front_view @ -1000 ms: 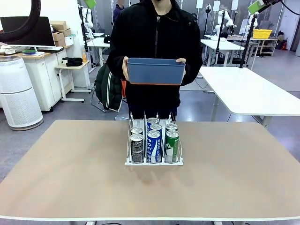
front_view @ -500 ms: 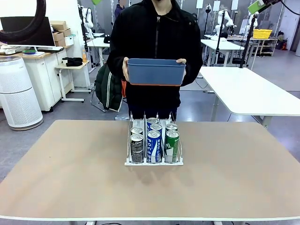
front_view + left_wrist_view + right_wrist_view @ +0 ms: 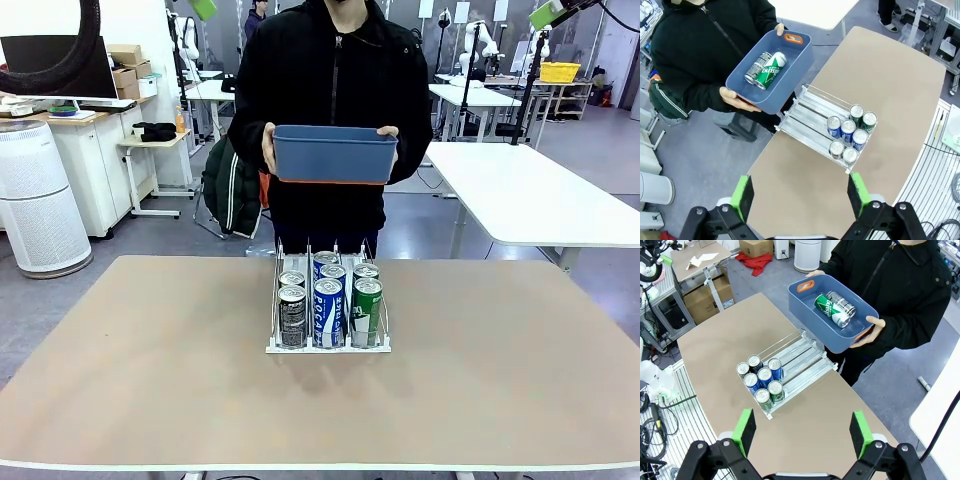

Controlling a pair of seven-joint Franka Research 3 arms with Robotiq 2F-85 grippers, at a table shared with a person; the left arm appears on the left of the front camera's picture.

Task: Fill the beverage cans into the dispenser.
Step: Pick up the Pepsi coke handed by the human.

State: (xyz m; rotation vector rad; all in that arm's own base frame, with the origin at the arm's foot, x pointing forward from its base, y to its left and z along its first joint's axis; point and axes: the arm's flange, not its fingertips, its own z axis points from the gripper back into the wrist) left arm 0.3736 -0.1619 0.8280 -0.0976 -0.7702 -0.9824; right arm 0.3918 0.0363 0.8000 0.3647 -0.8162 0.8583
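Observation:
The dispenser (image 3: 327,348) stands at the table's middle, with several beverage cans (image 3: 328,310) upright in its three lanes: black on the left, blue-and-white in the middle, green on the right. Behind it a person holds a blue tub (image 3: 334,155) at chest height. Seen from above, the tub (image 3: 785,92) holds a green can (image 3: 770,71) and a black can (image 3: 757,68) lying down. My left gripper (image 3: 801,195) hangs open high above the table's edge. My right gripper (image 3: 802,434) is also open, high up and well away from the dispenser (image 3: 800,355) and tub (image 3: 812,322).
The rear halves of the dispenser's lanes (image 3: 810,107) are bare. The tan table (image 3: 150,380) spreads wide on both sides of the rack. The person's hands (image 3: 268,145) grip the tub's ends beyond the table's far edge.
The left arm's parts at the picture's top left edge have shifted slightly. The tub, the cans and the dispenser stay where they were.

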